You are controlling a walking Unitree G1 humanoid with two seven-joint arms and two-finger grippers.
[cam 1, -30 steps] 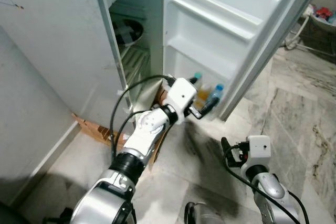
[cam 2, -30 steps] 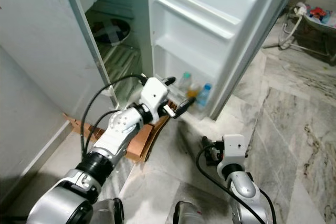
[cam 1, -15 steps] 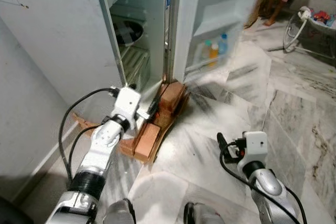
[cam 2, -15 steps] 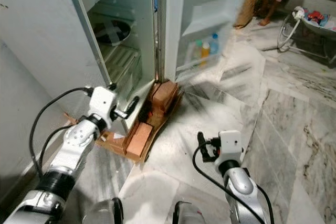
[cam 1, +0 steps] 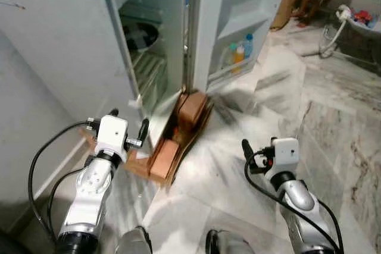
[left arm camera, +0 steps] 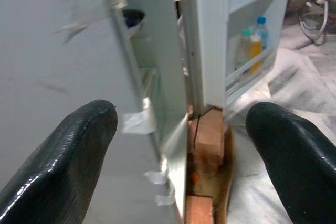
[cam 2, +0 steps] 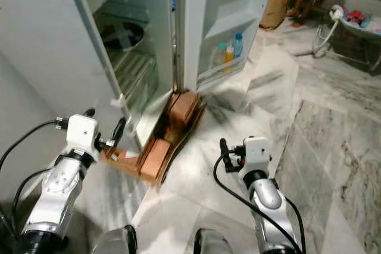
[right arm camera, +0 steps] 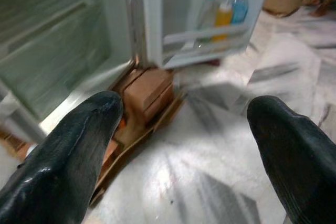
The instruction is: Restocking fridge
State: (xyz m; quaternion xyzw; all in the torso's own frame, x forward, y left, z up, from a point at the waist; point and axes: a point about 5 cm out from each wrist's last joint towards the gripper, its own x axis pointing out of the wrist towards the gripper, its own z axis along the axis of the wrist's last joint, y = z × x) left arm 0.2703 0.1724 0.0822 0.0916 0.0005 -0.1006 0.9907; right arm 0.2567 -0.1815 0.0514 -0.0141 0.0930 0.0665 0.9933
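Far left, the fridge (cam 1: 65, 40) rests on bricks (cam 1: 178, 129) for levelling; left gripper (left arm camera: 184, 145) and right gripper (right arm camera: 184, 135) hang spread, empty.

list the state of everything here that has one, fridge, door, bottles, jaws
fridge: open, wire shelves showing, a dark bowl on the upper one
fridge door: swung wide open
bottles: three, upright in the door's lower rack
bricks: lying on the floor under the fridge's front edge
left gripper: jaws open, holding nothing
right gripper: jaws open, holding nothing
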